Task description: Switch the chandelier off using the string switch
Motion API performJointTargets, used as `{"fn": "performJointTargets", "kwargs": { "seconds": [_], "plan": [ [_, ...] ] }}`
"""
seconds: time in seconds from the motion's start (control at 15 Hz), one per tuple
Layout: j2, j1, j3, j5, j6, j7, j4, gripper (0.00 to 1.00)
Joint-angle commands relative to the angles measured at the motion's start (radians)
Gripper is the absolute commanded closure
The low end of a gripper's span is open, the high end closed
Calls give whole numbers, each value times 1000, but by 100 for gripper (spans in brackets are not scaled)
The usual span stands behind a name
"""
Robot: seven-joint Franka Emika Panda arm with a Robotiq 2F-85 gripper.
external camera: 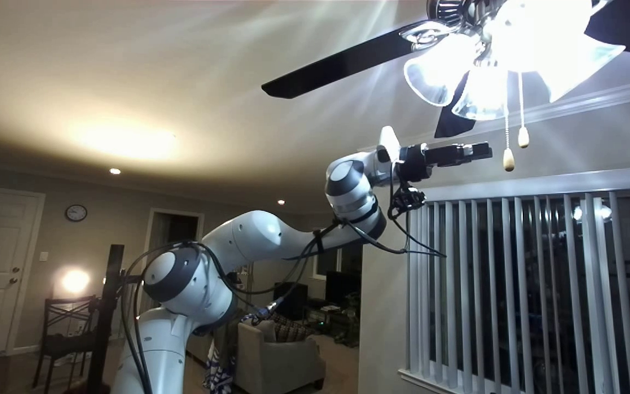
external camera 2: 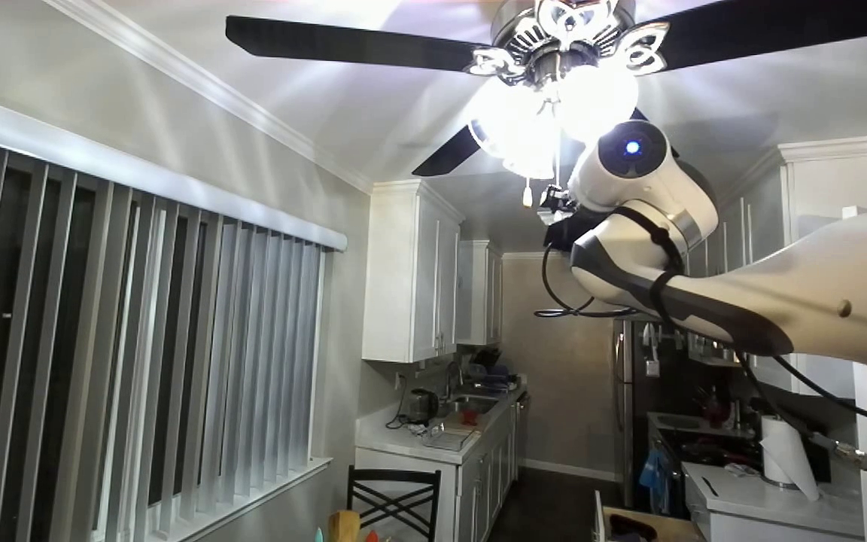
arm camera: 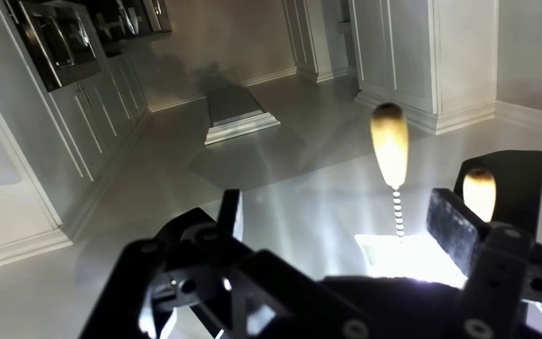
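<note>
The chandelier is a ceiling fan light with glowing glass shades [external camera: 482,96], lit in both exterior views [external camera 2: 527,132]. Two beaded pull strings hang from it with light wooden knobs: a lower knob [external camera: 508,160] and a higher knob [external camera: 523,137]. My gripper [external camera: 484,150] is horizontal and just short of the lower knob in that exterior view. In the wrist view, upside down, the gripper [arm camera: 341,219] is open and empty. One knob [arm camera: 390,146] and its chain [arm camera: 398,212] appear between the fingers, nearer the right one. The other knob [arm camera: 479,194] appears beyond the right finger.
Dark fan blades [external camera: 342,65] spread above the arm, also in an exterior view [external camera 2: 358,47]. A window with vertical blinds [external camera: 503,284] lies beyond the strings. White kitchen cabinets [external camera 2: 407,271] stand further back. Cables [external camera: 369,241] hang from the arm's wrist.
</note>
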Motion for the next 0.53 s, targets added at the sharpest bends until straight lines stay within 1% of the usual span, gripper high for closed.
{"fn": "performJointTargets", "kwargs": {
  "seconds": [0.0, 0.33, 0.47],
  "plan": [
    [20, -38, 39, -17, -15, -16, 26, 0],
    [22, -70, 69, -12, -20, -25, 43, 0],
    [28, -99, 86, -15, -23, -23, 64, 0]
  ]
}}
